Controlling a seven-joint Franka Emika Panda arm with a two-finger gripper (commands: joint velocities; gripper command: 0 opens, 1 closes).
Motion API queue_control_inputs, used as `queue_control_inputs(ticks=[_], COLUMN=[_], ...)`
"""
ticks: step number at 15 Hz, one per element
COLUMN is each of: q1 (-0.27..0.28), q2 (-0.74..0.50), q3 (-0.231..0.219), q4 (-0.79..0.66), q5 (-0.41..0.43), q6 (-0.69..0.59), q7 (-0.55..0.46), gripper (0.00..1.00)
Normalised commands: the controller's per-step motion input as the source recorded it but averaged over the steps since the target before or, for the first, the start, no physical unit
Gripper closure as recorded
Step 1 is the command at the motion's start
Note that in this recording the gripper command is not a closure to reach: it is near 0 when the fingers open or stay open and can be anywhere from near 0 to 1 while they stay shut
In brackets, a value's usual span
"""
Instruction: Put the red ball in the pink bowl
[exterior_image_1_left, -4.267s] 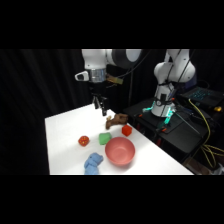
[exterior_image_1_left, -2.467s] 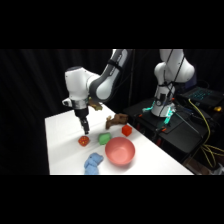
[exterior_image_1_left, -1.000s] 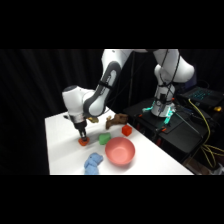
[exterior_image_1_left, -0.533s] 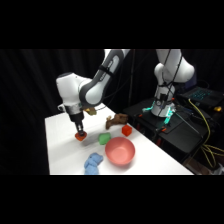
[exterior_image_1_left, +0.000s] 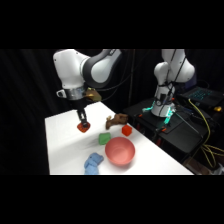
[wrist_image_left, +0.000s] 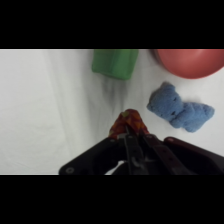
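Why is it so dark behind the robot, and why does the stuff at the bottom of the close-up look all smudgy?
Side view: light falls on the white table, while the room behind stays black. Wrist view: the hand sits close to the camera, so its black linkage blurs, and a soft grey shadow trails under the green block.

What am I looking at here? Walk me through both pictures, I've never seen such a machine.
It is a white robot arm with a two-finger gripper. The side view comes from a fixed camera beside the white table. The wrist view comes from a camera on the arm, looking down past the gripper. On the table lie a pink bowl, a green block, a blue toy bear, a red cube and a brown toy. The gripper is shut on the red ball.
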Motion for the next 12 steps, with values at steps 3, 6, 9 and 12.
queue_control_inputs(ticks=[3,6,9,12], q1=[0.12,0.102,0.095,0.075], q2=[-0.55,-0.47,-0.4,-0.27], q3=[0.077,0.101,0.101,0.09], q4=[-0.55,-0.53,-0.48,-0.41], q5=[-0.048,0.001,0.021,0.052], q6=[0.03,0.13,0.2,0.33], q7=[0.08,0.04,0.01,-0.06], gripper=[0.18,0.18,0.18,0.18])
